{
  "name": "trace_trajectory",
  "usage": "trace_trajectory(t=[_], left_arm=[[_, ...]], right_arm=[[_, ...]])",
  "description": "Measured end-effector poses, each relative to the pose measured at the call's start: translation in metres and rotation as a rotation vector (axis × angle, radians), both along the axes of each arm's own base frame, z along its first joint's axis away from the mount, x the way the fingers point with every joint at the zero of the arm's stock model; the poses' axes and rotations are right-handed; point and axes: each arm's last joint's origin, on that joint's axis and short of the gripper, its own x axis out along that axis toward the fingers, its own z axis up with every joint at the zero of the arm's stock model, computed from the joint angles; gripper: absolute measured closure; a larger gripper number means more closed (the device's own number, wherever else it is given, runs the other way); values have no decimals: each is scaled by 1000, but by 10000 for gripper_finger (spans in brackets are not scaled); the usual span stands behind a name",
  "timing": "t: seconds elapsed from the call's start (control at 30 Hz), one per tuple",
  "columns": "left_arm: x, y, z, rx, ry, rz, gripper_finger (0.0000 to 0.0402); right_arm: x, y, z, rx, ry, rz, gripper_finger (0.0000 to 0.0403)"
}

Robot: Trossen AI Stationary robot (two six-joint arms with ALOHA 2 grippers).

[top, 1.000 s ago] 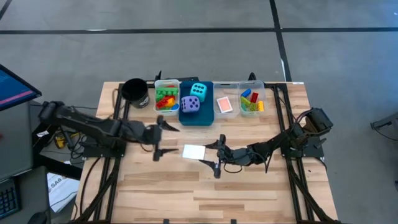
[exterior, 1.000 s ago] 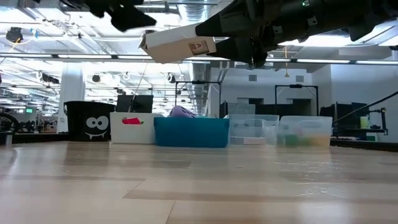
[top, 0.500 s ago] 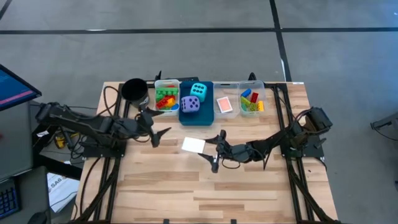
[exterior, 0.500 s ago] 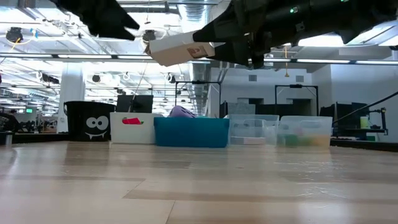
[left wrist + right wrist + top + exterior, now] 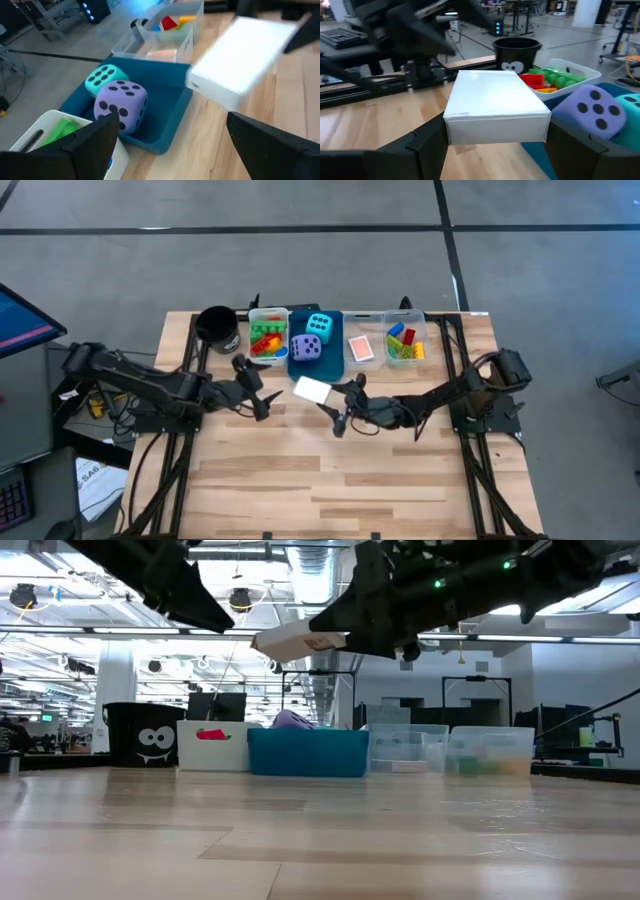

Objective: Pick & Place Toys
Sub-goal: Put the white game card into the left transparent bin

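Observation:
My right gripper point(image 5: 330, 402) is shut on a flat white box point(image 5: 312, 389), held high over the table's middle, just in front of the blue bin point(image 5: 316, 368). The box also shows in the low view point(image 5: 298, 641) and in the left wrist view point(image 5: 245, 60). My left gripper point(image 5: 258, 390) is open and empty, to the left of the box and apart from it. A purple die point(image 5: 306, 349) and a cyan die point(image 5: 320, 326) lie in the blue bin. Coloured bricks lie in the white bin point(image 5: 252, 330) and in a clear bin point(image 5: 421, 332). My right gripper pinches the white box between its two fingers, one on each long side point(image 5: 449, 131), at the end nearest the gripper. The fingers come about level from the table's right and lie along the box. The box is lifted clear of the table, nearly level, its free end toward the left.
A row stands along the far edge: a black cup point(image 5: 217, 327), the white bin, the blue bin, a clear bin point(image 5: 362, 366) with a pink card, and the clear bin of bricks. Bare wooden table point(image 5: 330, 480) lies toward the near edge.
My right gripper has carried the white box toward the table's far edge, nearer the blue bin, still lifted and about level. My left gripper has stayed open and has moved toward the far edge too.

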Motion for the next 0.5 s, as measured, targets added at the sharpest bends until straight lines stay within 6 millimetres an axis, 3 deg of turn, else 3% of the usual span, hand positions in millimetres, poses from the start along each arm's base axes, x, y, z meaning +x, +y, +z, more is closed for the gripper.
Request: trace_trajectory(t=[0.2,0.5], left_arm=[[4,-1,-5,6,26,0,42],[4,-1,-2,0,-2,0,42]], right_arm=[[1,-13,-2,32,4,-59,127],[-1,-30,-1,-16,-6,-328,127]])
